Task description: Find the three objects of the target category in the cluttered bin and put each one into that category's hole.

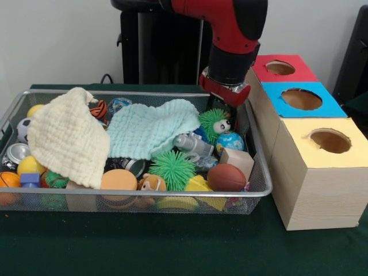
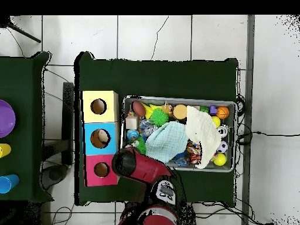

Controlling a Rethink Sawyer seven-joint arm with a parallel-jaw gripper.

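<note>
While the red and black arm [image 1: 230, 34] hangs over the wire mesh bin's [image 1: 138, 198] far corner beside the three-holed wooden box [image 1: 313, 172], its gripper [image 1: 225, 99] sits just above the green spiky ball [image 1: 214, 123]; jaws are open, target category unclear

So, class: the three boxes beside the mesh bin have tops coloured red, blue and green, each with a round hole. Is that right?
Not quite. The boxes beside the mesh bin do each have a round hole, but the tops are red, blue and yellow, not green. The front view shows this plainly, and the overhead view agrees.
</note>
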